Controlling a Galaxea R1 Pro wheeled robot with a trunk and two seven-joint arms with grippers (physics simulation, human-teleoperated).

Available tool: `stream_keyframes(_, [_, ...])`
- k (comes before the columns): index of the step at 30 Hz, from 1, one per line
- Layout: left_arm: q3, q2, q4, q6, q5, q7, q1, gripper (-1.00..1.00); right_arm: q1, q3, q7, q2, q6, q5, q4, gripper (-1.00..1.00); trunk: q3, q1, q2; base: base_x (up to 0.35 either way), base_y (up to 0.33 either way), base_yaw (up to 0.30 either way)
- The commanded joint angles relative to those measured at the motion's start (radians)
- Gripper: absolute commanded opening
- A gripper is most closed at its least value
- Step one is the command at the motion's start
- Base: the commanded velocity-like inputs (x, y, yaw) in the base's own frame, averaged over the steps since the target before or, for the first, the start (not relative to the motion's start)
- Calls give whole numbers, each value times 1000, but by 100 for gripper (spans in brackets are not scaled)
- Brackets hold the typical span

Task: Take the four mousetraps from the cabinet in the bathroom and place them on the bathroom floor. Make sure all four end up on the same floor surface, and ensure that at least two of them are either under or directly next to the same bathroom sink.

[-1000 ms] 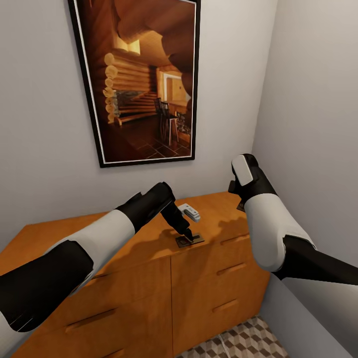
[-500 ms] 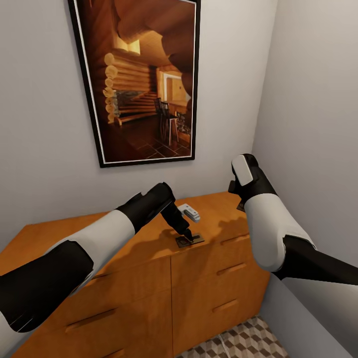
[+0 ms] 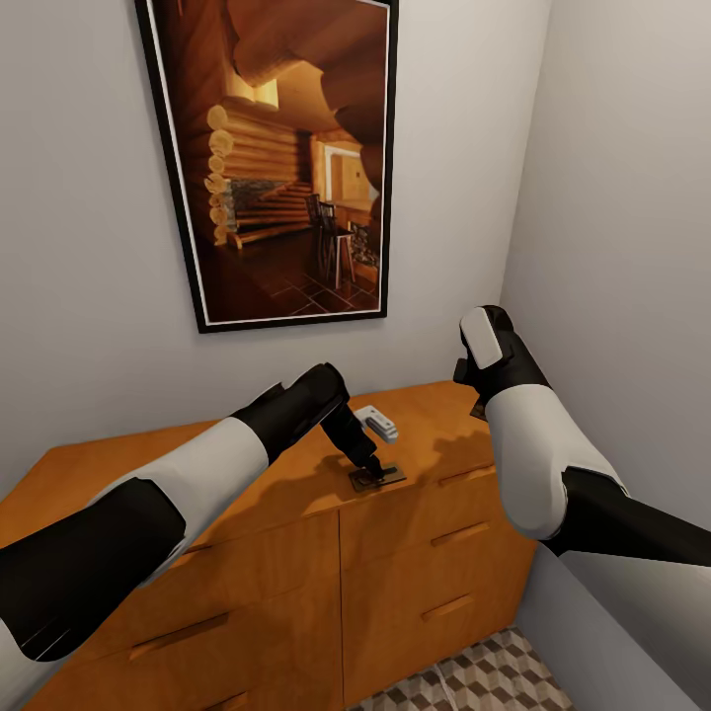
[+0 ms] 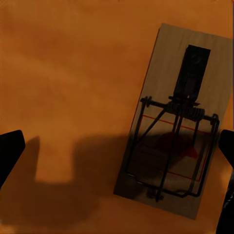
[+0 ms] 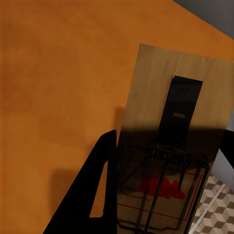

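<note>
on the orange cabinet top, the left end effector hung released over a mousetrap; the right end effector straddled another mousetrap, released.

Two tan mousetraps lie flat atop the orange-brown cabinet.

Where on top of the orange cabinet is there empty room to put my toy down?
The cabinet top has a wide bare stretch between its far left end and the left gripper. The right half is crowded: a mousetrap near the front edge, a small white object behind it, and the right arm over the right end.
</note>
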Motion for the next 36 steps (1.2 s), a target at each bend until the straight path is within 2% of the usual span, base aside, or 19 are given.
stream_keyframes(1, [-2, 0, -2, 4, -6, -6, -1, 100, -1, -3, -8, 1, 2, -12, -1, -100, -1, 0, -1, 0, 0, 0])
stream_keyframes(14, [-3, 0, -8, 4, -6, -8, -1, 100, -1, -3, -8, 1, 2, -12, -1, -100, -1, 0, -1, 0, -87, 0])
stream_keyframes(36, [-2, 0, 4, 4, -5, -2, -1, 100, -1, -3, -8, 1, 2, -12, 1, -100, -1, 0, -1, 0, -7, 0])
